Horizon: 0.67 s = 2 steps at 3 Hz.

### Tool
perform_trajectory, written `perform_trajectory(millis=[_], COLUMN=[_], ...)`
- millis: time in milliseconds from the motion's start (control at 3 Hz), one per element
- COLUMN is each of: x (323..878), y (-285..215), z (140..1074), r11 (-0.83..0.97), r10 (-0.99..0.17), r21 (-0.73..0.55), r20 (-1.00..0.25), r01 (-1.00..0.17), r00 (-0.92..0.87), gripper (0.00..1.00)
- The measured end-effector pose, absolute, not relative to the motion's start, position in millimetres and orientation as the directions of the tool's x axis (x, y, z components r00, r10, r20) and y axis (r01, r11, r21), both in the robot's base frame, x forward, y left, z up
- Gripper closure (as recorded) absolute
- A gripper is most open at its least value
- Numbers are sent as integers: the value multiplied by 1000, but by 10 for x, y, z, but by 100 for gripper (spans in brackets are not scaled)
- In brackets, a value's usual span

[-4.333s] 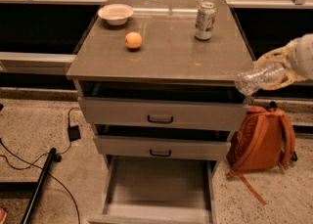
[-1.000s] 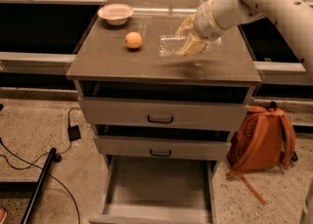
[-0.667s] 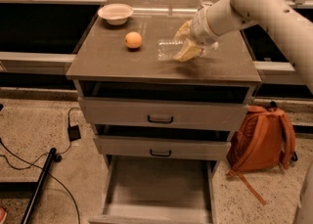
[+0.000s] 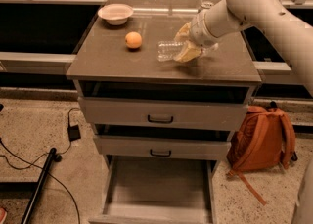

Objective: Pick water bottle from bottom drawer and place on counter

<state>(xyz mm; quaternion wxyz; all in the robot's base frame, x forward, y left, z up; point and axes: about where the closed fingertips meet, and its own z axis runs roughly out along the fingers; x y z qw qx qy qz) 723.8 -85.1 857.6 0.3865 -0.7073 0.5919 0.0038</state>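
Most was done: the gripper (image 4: 186, 45), right of upper centre, was releasing the bottle (image 4: 167, 51) sideways on the counter (image 4: 112, 59).

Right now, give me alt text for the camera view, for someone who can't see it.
The gripper is releasing the water bottle sideways on the counter, near an orange and a bowl. Below, the bottom drawer stands pulled open.

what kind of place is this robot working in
Probably a lab or office test area: a grey drawer cabinet on a speckled floor with loose cables, an orange backpack beside it. The pincer is releasing a water bottle on the counter.
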Motion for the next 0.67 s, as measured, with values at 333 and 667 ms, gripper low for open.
perform_trajectory(millis=[333, 667], x=[7238, 7238], y=[-851, -850], z=[8576, 8576], r11=[-1, -1], r10=[-834, -834], r21=[-542, -542], r20=[-463, -463], r01=[-840, -840], r00=[299, 299], gripper=[28, 4])
